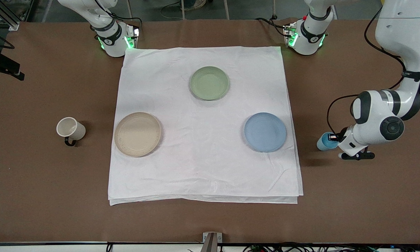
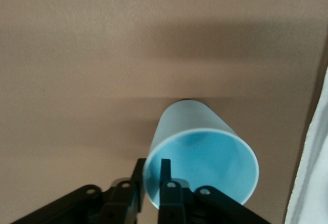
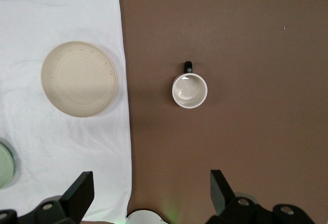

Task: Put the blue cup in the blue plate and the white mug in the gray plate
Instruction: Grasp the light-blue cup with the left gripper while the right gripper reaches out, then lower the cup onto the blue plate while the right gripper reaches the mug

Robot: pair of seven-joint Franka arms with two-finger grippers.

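The blue cup is on the bare brown table toward the left arm's end, beside the blue plate. My left gripper is low at the cup. In the left wrist view it is closing on the cup's rim wall, one finger inside and one outside. The white mug stands on bare table toward the right arm's end, beside the gray plate. My right gripper is open and empty, high over the mug and gray plate; it is at the left edge of the front view.
A sage-green plate lies on the white cloth, farther from the front camera than the other two plates. All three plates are on the cloth. The arm bases stand at the cloth's two corners farthest from the front camera.
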